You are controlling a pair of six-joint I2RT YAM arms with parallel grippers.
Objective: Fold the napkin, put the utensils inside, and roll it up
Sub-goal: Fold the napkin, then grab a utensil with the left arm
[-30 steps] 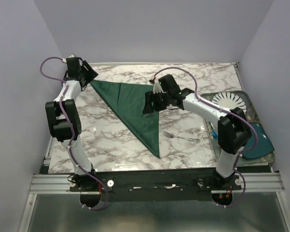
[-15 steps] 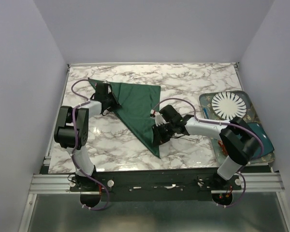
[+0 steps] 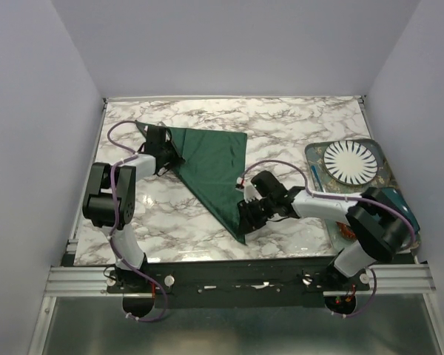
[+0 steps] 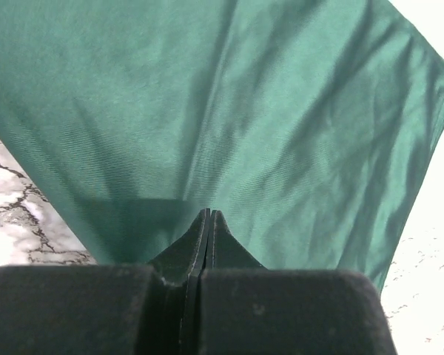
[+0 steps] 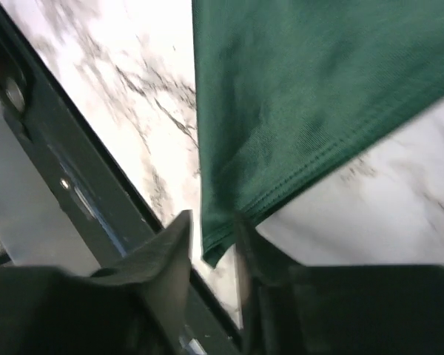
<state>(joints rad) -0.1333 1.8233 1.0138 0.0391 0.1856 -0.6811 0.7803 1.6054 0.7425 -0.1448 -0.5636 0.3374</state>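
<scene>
The dark green napkin [image 3: 214, 159] lies folded into a triangle on the marble table, its long edge running from the far left down to a tip near the front. My left gripper [image 3: 169, 155] is at that long edge; in the left wrist view the jaws [image 4: 209, 214] are pressed together, with creases in the napkin [image 4: 266, 111] converging on them. My right gripper [image 3: 247, 216] is at the near tip. The right wrist view shows its jaws [image 5: 213, 222] apart, with the corner of the napkin [image 5: 296, 89] between them. The utensils are hidden.
A tray [image 3: 381, 151] at the right edge holds a white fluted plate [image 3: 351, 161], with a teal dish [image 3: 399, 211] in front of it. The dark front rail [image 5: 66, 185] runs just beyond the napkin's near tip. My right forearm [image 3: 318, 203] lies low across the table.
My left gripper came from the far left corner onto the napkin's long edge and shut. My right gripper moved from the napkin's right side down to its near tip, covering the fork.
</scene>
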